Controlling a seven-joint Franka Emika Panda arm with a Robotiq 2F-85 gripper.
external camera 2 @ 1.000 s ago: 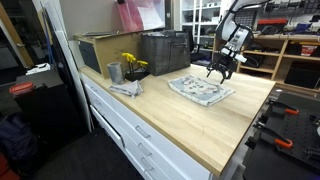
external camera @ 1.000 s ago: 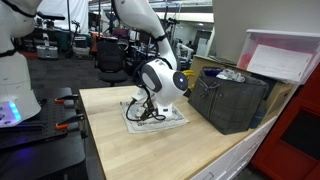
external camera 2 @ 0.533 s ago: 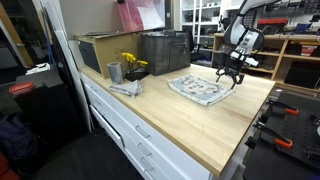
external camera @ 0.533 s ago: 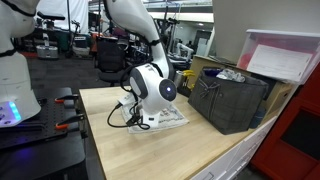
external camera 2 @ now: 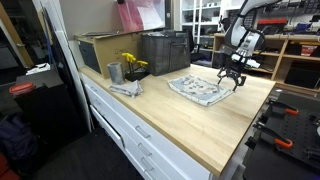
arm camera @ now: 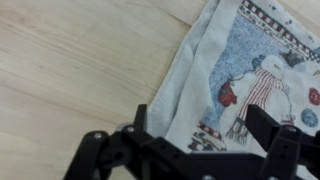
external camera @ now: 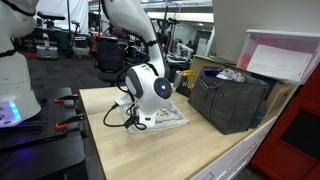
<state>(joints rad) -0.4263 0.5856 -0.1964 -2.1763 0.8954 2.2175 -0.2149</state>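
Snowman-print cloth (arm camera: 250,70) lies flat on the table (arm camera: 80,60), its edge beneath the gripper (arm camera: 198,118), jaws spread apart.

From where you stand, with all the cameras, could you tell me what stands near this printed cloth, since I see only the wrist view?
Observer: A dark crate stands close beside the cloth.
Operator: Is anything else on the table?
Observer: Yes, a metal cup with yellow flowers, well away from the cloth, on the same table.
Operator: And where are the jaws over the cloth?
Observer: Open, at the cloth's edge farthest from the cup.
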